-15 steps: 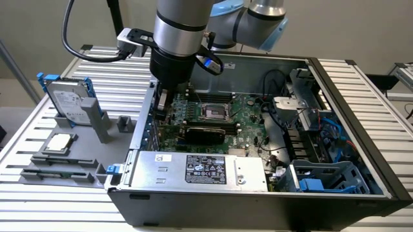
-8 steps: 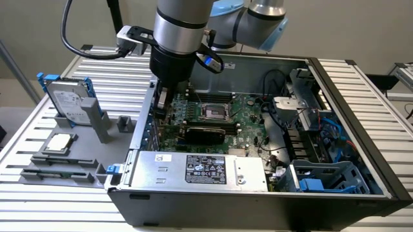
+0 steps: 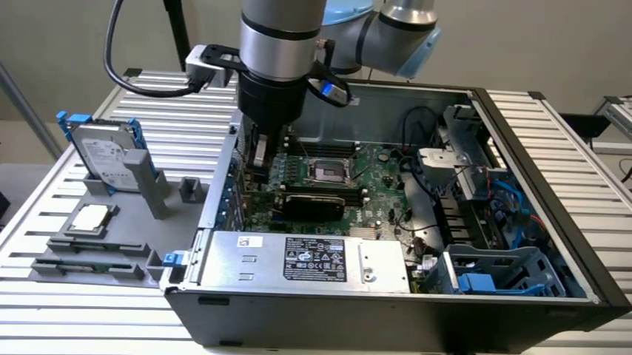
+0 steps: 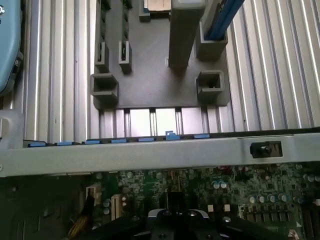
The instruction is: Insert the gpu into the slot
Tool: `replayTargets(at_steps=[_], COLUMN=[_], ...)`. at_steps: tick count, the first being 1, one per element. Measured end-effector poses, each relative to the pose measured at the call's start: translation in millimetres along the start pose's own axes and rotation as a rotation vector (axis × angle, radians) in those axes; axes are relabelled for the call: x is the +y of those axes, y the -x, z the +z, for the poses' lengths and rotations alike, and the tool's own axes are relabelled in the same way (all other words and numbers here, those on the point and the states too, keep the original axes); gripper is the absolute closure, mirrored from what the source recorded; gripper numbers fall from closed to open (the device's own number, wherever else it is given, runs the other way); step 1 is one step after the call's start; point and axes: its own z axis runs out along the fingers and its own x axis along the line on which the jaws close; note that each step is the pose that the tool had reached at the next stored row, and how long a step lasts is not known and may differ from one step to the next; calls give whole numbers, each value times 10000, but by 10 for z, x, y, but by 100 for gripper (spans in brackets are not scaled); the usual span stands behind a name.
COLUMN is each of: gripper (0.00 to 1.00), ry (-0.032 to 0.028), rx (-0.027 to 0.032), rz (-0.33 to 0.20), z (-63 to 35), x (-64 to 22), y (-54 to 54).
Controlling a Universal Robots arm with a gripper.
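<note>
the gripper (image 3: 263, 164) points down, its low end near the green motherboard (image 3: 380, 196) at the exterior view's left; whether the fingers clamp anything i cannot tell. the open computer case (image 3: 513, 140) holds the motherboard, a silver power supply (image 3: 306, 259) and blue drive cages (image 3: 493, 274). a grey fixture tray (image 3: 94, 248) outside carries a hard drive (image 3: 103, 159).

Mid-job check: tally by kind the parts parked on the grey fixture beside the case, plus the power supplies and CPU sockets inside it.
Hard drive, on the fixture: 1
CPU chip, on the fixture: 1
Power supply, in the case: 1
CPU socket, on the motherboard: 1
Memory stick, on the fixture: 2
Total: 6
</note>
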Motion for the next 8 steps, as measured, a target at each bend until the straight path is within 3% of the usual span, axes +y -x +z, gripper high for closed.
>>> replayTargets(at_steps=[2,4,6,8], gripper=[89,89,89,89], ry=[-364,-658,-856,-965], rx=[-30,-55,-74,-93], rz=[-1,-3,-1,-1], z=[-3,-7,-12,-20], x=[-27,-62,-109,-168], y=[2,4,6,8])
